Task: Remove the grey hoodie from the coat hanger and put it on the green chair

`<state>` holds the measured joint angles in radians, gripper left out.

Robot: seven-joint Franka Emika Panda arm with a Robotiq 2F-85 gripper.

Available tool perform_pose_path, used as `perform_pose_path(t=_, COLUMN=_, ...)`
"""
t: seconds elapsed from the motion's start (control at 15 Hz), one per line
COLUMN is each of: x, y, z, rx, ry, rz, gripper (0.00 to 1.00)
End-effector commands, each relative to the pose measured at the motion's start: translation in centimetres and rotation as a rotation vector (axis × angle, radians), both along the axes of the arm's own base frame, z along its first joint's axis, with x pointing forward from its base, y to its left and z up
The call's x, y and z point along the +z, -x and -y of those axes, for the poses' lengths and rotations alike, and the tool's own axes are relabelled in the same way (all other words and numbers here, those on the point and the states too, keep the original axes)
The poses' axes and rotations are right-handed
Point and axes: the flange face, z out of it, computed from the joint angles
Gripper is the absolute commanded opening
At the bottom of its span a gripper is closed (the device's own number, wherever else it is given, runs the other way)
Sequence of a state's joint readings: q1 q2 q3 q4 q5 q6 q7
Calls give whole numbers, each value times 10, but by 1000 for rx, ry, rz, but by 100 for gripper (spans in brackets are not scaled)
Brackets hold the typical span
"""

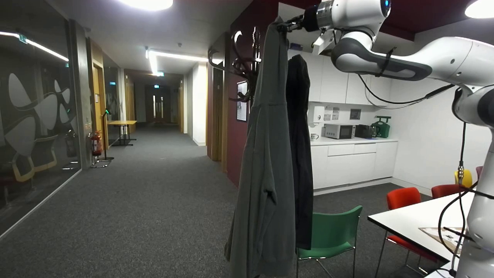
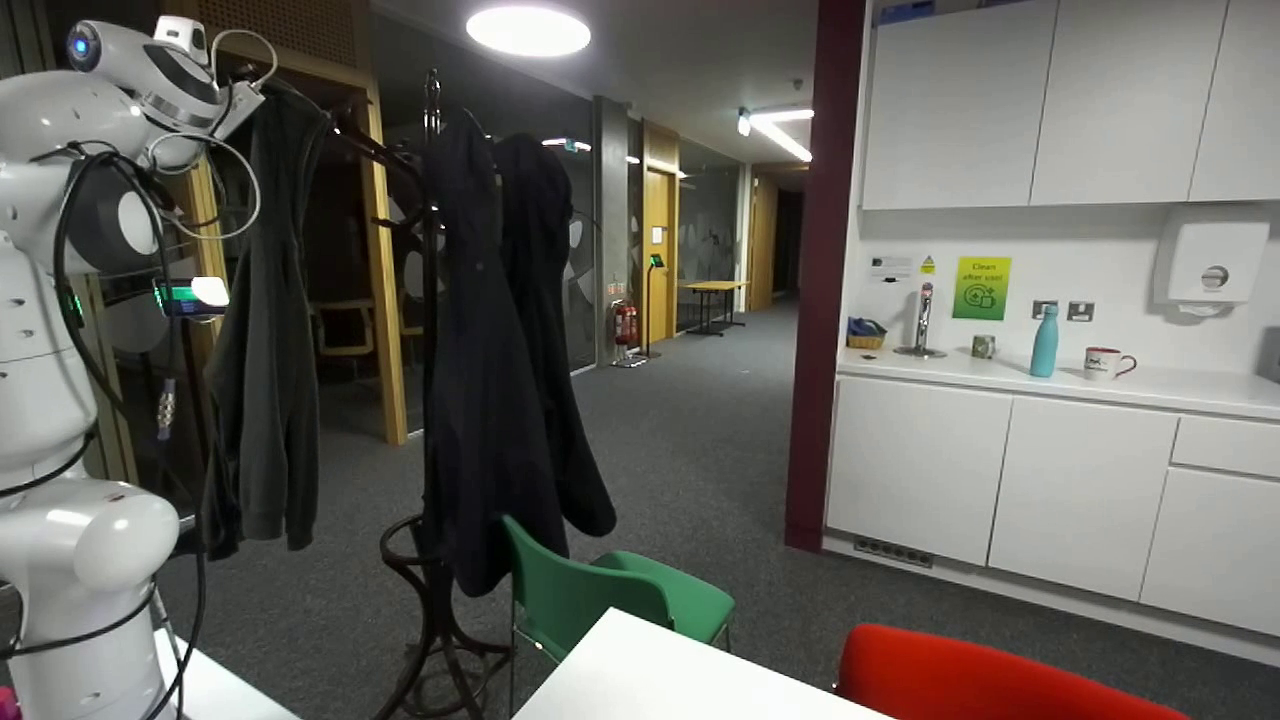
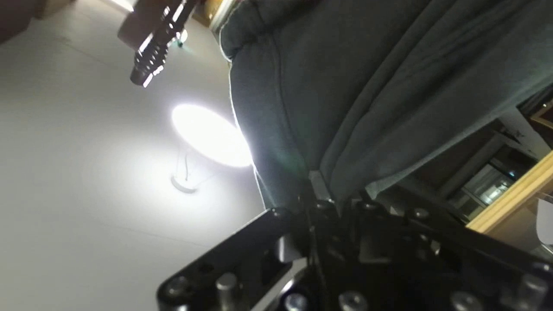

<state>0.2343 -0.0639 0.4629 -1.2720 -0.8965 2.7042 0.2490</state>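
Gripper (image 1: pixel 285 26) pinching the top of the grey hoodie (image 1: pixel 266 154), the fabric gathered between its fingertips (image 3: pixel 319 185) in the wrist view; the garment hangs limp and lengthwise below. In an exterior view it appears beside the coat hanger (image 2: pixel 431 300), whose opposite side bears black coats (image 2: pixel 490 350). Whether the cloth is clear of the nearest hook (image 2: pixel 380 152) cannot be made out. The green chair (image 2: pixel 580 600) stands near the ringed base (image 2: pixel 438 610), just beside a white table (image 2: pixel 680 670), with a red chair (image 2: pixel 980 680) farther along.
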Motion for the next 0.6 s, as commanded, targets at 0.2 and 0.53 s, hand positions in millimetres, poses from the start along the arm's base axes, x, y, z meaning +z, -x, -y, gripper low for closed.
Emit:
perform_pose_path(t=0.2, x=1, y=28, z=25, rx=-162, ry=10, rz=-142, gripper=2)
perform_pose_path(t=0.53, x=-5, y=42, z=46, rx=-225, ry=-24, rz=-275, gripper=2)
